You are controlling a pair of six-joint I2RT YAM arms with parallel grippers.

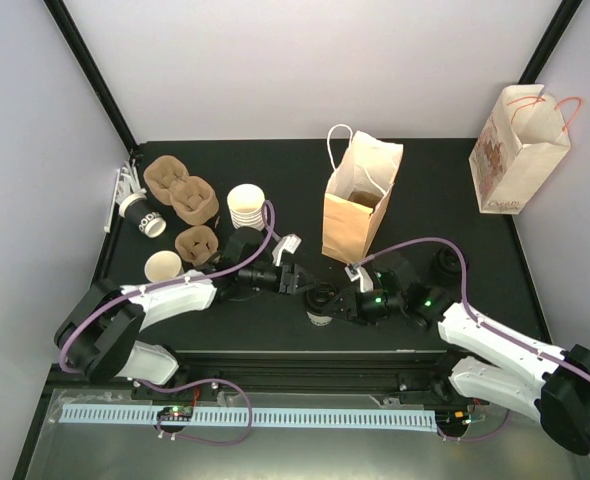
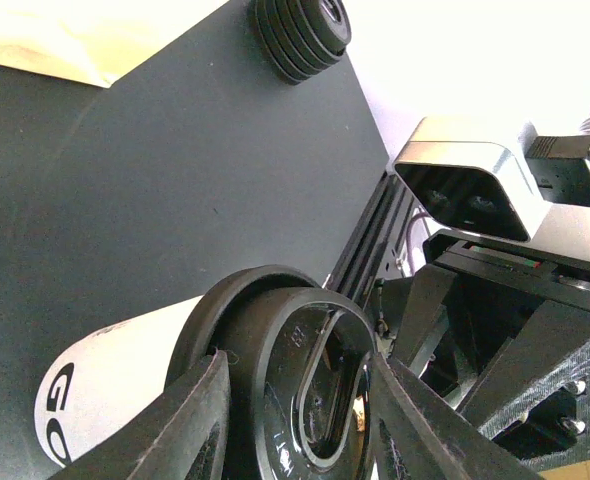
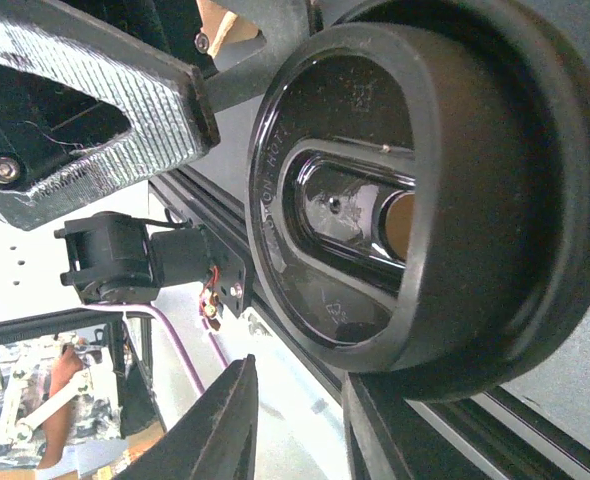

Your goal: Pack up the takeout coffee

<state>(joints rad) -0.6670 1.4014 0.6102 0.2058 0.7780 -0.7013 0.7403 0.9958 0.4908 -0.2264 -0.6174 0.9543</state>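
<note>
A takeout coffee cup (image 2: 105,375), white with a black lid (image 2: 295,380), is tilted near the table's front edge, at the centre (image 1: 320,305). My left gripper (image 2: 295,405) is shut on the lid, one finger on each side of its rim; from above that gripper (image 1: 293,278) is just left of the cup. The same lid (image 3: 415,200) fills the right wrist view. My right gripper (image 3: 295,425) stands open just below the lid, its gap empty, and shows to the right of the cup (image 1: 343,300).
An open brown paper bag (image 1: 360,195) stands behind the grippers. A white printed bag (image 1: 520,150) is at the back right. Black lids (image 1: 443,265) are stacked at the right. Brown cup carriers (image 1: 180,190), stacked white cups (image 1: 245,205), a lidded cup (image 1: 143,213) and an open cup (image 1: 163,265) are at the left.
</note>
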